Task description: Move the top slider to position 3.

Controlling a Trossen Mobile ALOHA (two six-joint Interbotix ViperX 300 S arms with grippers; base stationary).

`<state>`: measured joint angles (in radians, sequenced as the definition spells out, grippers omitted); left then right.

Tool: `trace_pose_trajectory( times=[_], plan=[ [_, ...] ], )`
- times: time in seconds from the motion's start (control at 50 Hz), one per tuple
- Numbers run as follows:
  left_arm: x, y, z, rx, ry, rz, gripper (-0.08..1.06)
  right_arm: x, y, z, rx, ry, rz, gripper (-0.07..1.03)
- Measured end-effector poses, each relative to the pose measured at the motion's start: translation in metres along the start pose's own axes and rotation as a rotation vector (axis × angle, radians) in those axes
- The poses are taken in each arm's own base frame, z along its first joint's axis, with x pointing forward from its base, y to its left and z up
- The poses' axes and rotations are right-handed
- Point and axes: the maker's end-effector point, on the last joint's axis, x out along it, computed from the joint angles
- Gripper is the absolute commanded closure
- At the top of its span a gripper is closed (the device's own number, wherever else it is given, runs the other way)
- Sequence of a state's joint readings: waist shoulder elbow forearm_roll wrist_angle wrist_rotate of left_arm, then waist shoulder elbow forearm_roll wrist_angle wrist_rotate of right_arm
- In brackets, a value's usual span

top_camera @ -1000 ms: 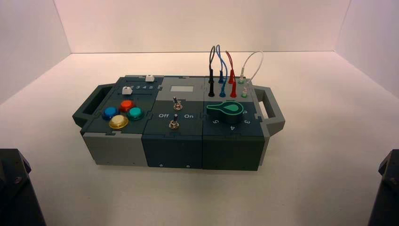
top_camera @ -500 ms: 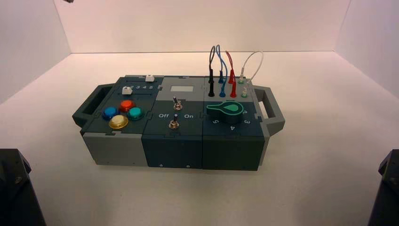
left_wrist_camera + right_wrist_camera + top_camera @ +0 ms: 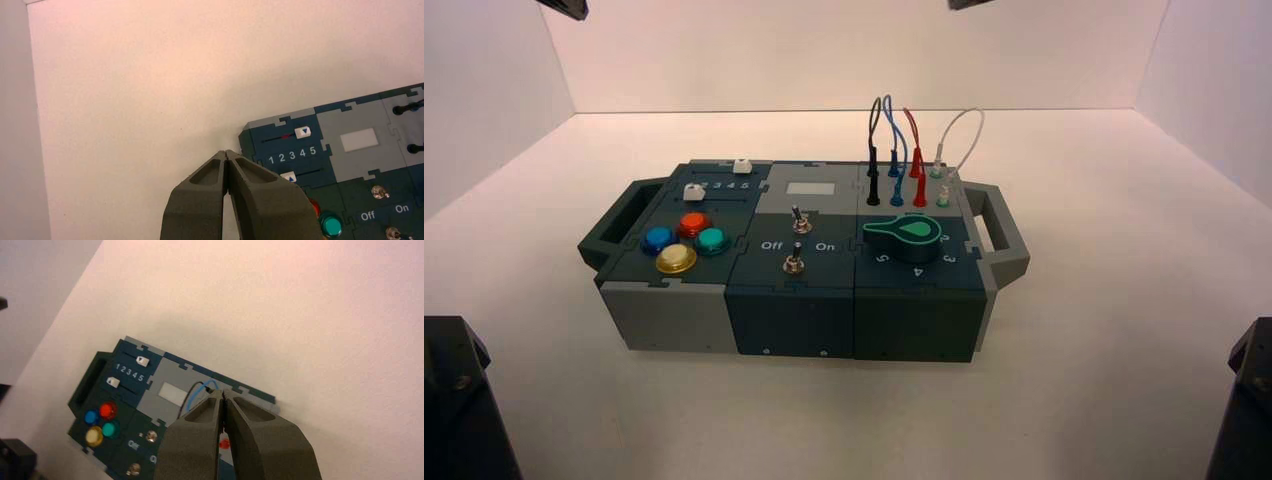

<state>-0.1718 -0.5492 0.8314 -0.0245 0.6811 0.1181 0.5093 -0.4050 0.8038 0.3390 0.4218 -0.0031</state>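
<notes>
Top slider (image 3: pixel 302 132) level with 4 in the left wrist view (illegible from high), both grippers' (image 3: pixel 226 154) (image 3: pixel 223 394) jaws closed, empty, aloft.

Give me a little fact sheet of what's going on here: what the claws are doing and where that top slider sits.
Left claw: shut, empty, hanging above the table beside the box's slider end
Right claw: shut, empty, high over the box's wire end
Top slider: untouched, about level with 4 on the number row
Position 3: printed between the two sliders
Bottom slider: near the low end of the row
Task status: slider not yet moved
</notes>
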Motion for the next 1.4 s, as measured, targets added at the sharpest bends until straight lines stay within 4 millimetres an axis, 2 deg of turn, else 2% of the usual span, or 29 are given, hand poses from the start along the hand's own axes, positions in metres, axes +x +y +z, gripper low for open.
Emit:
trace_pose_trajectory(
  times=[0.2, 0.4, 0.56, 0.94, 1.1, 1.4],
  plan=[
    [0.007, -0.002, -0.008, -0.009, 0.033, -0.009, 1.00, 0.018, 0.008, -0.003, 0.015, 0.054, 0.014, 0.99],
    [0.024, -0.012, -0.016, 0.009, 0.095, -0.038, 1.00, 0.035, 0.035, -0.008, -0.015, 0.112, 0.060, 0.98],
    [0.031, -0.018, -0.020, 0.021, 0.128, -0.051, 1.00, 0.050, 0.046, -0.012, -0.006, 0.154, 0.076, 0.98],
    [0.031, -0.020, -0.036, 0.022, 0.162, -0.055, 1.00, 0.096, 0.056, -0.027, 0.066, 0.268, 0.081, 0.98],
    [0.029, -0.020, -0.037, 0.025, 0.154, -0.054, 1.00, 0.117, 0.070, -0.029, 0.079, 0.309, 0.098, 0.98],
    [0.029, -0.024, -0.038, 0.037, 0.158, -0.063, 1.00, 0.150, 0.079, -0.030, 0.115, 0.378, 0.110, 0.98]
  ],
)
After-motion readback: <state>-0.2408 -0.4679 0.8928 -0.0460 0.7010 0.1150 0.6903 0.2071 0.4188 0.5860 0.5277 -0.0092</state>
